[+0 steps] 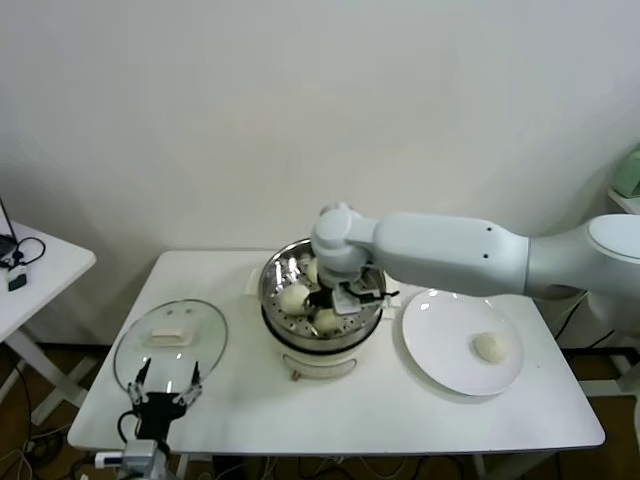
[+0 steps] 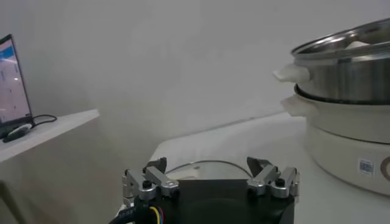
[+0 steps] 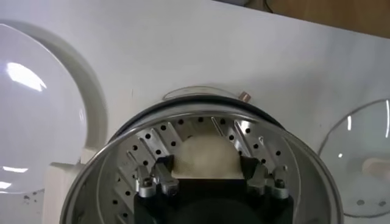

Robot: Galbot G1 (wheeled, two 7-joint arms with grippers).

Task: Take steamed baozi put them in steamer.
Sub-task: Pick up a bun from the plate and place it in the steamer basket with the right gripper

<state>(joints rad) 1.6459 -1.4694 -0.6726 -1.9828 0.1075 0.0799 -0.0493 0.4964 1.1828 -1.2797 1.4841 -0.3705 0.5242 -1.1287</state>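
The steamer (image 1: 272, 285) is a shiny steel basket on a white cooker base at the table's middle. My right gripper (image 1: 345, 300) reaches down inside it and is shut on a cream-white baozi (image 3: 208, 155), one finger on each side, low over the perforated floor (image 3: 155, 141). Other baozi (image 1: 293, 298) lie in the basket beside it. One more baozi (image 1: 489, 347) lies on the white plate (image 1: 440, 330) to the right. My left gripper (image 1: 163, 385) is open and empty near the table's front left edge.
A glass lid (image 1: 170, 340) with a white handle lies flat on the table left of the steamer, just beyond my left gripper; it also shows in the right wrist view (image 3: 365, 158). A side table (image 1: 40, 265) stands at far left.
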